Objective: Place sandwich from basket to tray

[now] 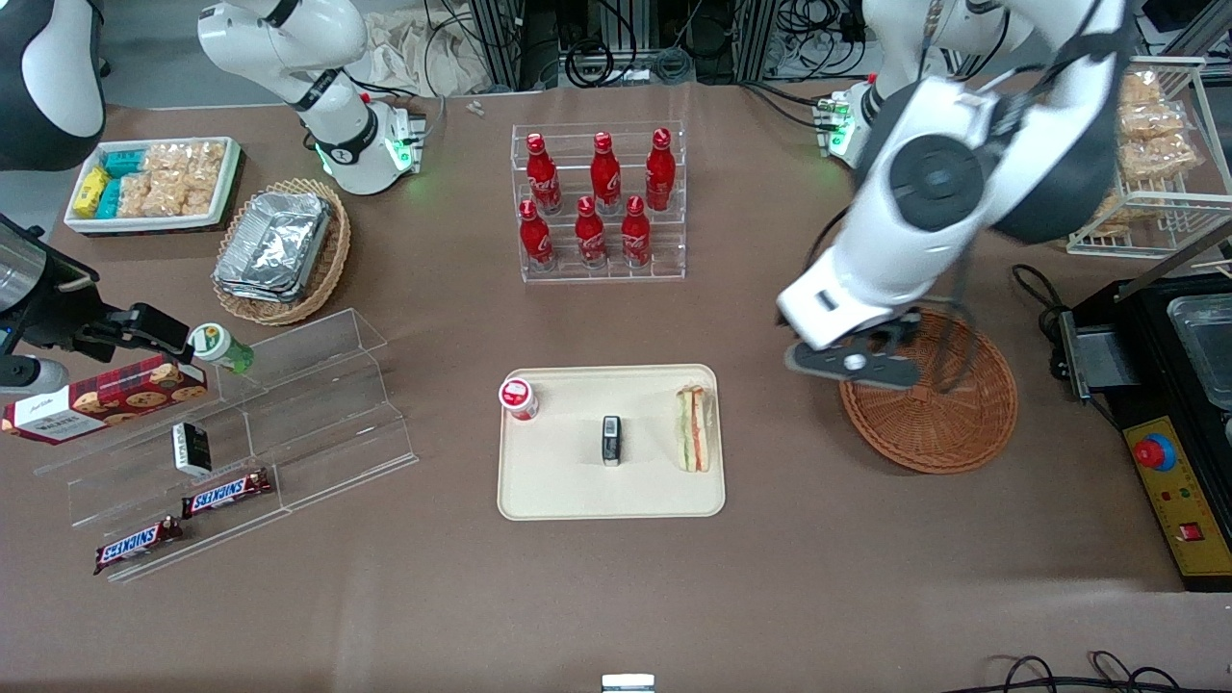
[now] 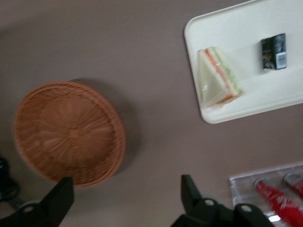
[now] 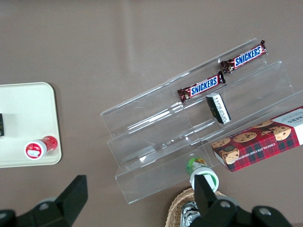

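Wrapped triangular wedge sandwich (image 1: 693,428) lying on cream-beige rectangular plastic tray (image 1: 558,481), at edge nearest round reddish-brown wicker basket (image 1: 948,419). Gripper (image 2: 125,201) hovering above basket rim, fingers wide apart, holding nothing; fingertips visible in wrist view.

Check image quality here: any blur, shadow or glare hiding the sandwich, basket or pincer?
Left wrist view: slightly soft; open pincer dark at the frame edge; round reddish-brown wicker basket casts a shadow. Front view: the arm is blurred; the clear-wrapped wedge sandwich on the cream rectangular tray is sharp, without glare.
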